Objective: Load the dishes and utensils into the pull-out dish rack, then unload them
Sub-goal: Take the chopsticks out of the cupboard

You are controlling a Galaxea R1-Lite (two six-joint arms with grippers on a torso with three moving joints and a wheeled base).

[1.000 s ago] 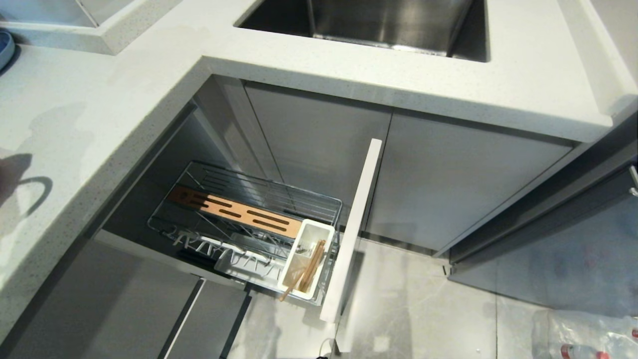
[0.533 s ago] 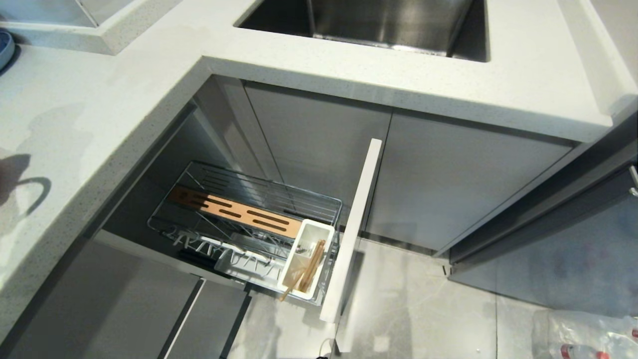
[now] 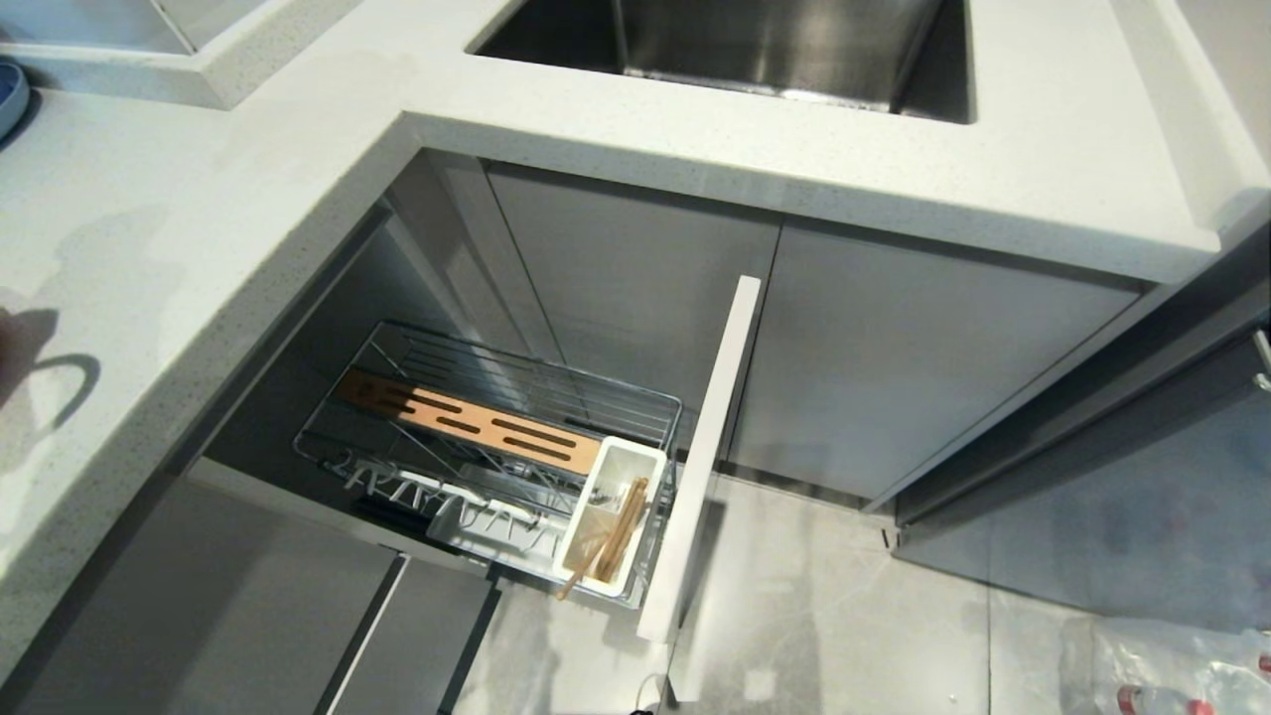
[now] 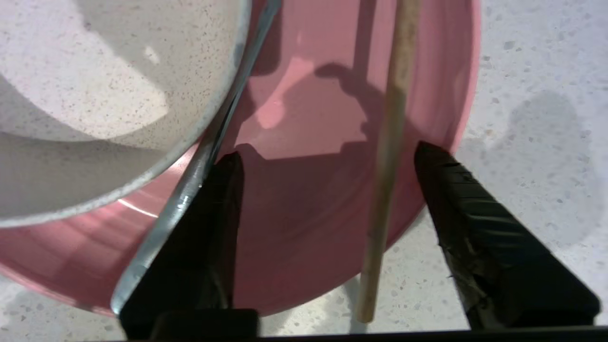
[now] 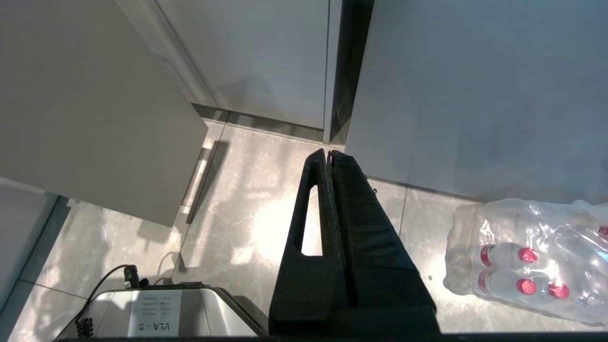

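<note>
Countertop (image 4: 532,95): chopstick (image 4: 387,156) between left pincer (image 4: 327,156) fingers.

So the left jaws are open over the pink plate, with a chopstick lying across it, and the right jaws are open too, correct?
Not quite. The right gripper has its jaws shut, hanging over the floor, as the right wrist view shows. The left gripper is open over the pink plate, with a chopstick across it.
</note>
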